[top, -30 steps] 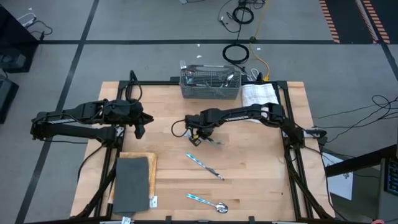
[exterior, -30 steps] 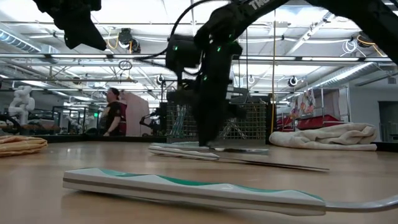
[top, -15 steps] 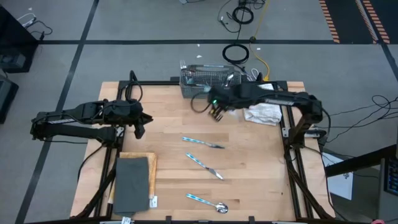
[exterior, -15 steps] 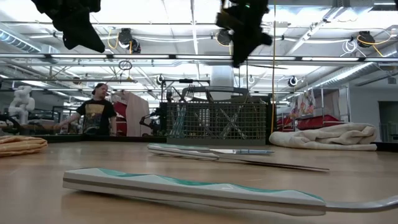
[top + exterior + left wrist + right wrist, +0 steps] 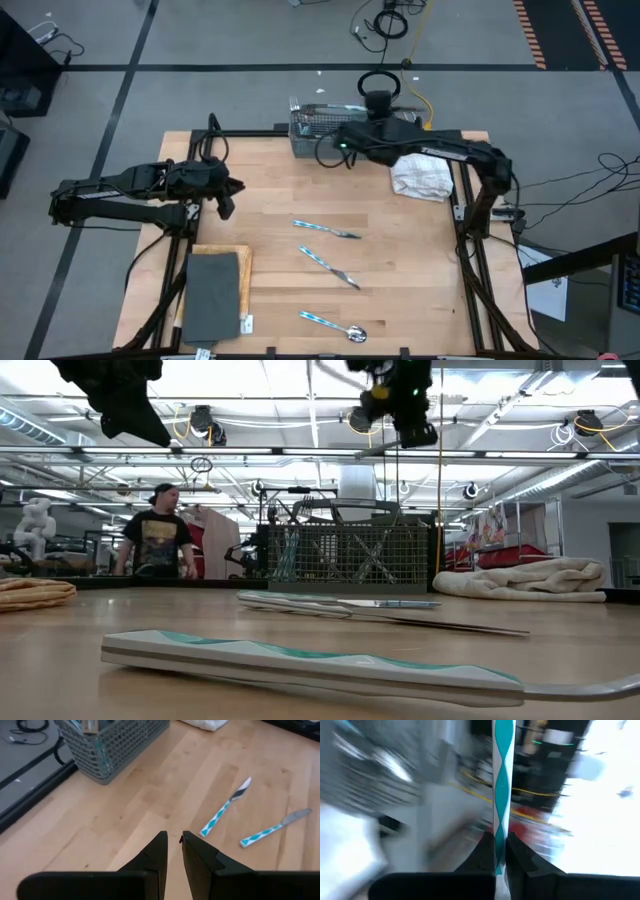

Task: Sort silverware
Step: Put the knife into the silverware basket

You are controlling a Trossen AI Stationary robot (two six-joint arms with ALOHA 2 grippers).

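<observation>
High view, right arm: the right gripper hangs over the right end of the grey mesh caddy at the table's far side, near the white cloth; what it carries cannot be made out from here.
High view, silverware: three pieces lie loose on the wooden table, a fork, a knife nearer the front, and a spoon nearest the front edge.
High view, left arm: the left gripper waits over the table's left side, well apart from the cutlery.
Low view: the right gripper is raised high above the caddy; a person stands in the room behind.
Left wrist view: the left fingers stand slightly parted with nothing between them; fork and knife lie ahead.
Right wrist view: the right fingers are clamped on a teal-and-white patterned handle, held upright.
Step in hand: carrying one piece to the caddy, as I judge it.
Next move: line the piece up over the right compartment, lower it, then release; three pieces remain.
</observation>
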